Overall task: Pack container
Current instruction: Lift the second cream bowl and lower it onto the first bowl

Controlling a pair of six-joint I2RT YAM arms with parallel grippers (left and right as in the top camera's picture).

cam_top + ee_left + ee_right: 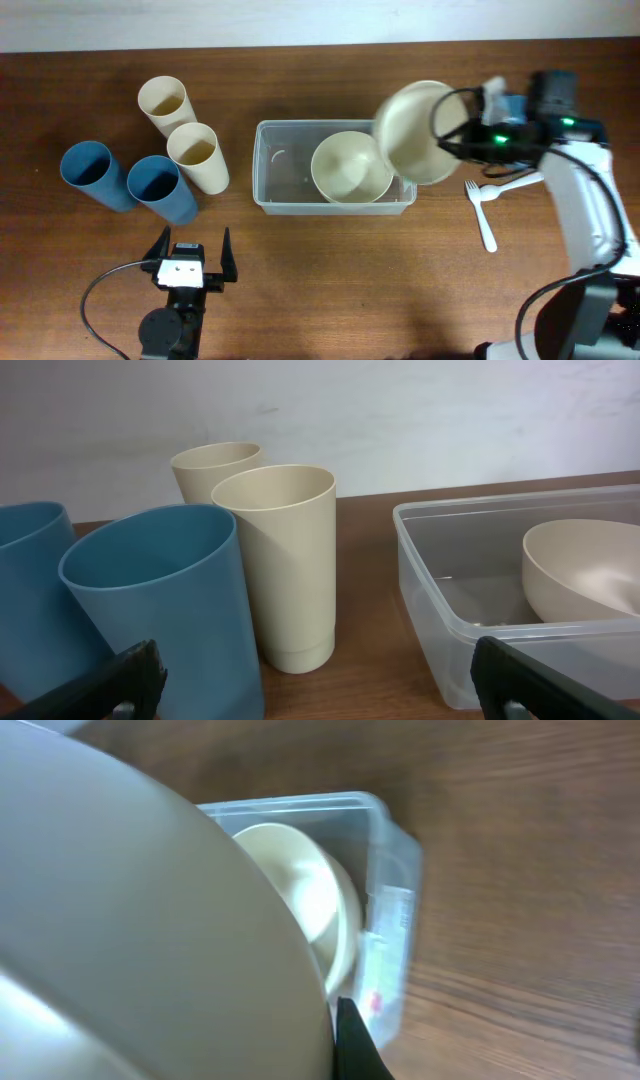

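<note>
With the right gripper (462, 136), pinches a tilted bowl (412, 128) above the right end of the container (272, 170) at the middle of the table (320, 290); rests the left gripper (192, 252) wide open near the front edge. Looks like loading; next calls for levelling, then lowering into the bowl already inside (350, 170).

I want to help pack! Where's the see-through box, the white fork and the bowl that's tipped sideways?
container (283, 175): overhead view, bare floor, left end.
fork (482, 215): overhead view, mid-handle.
tilted bowl (415, 130): overhead view, middle of the bowl.

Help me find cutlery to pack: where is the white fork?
Overhead, the white fork lies on the table right of the container, beside the right arm.
</note>
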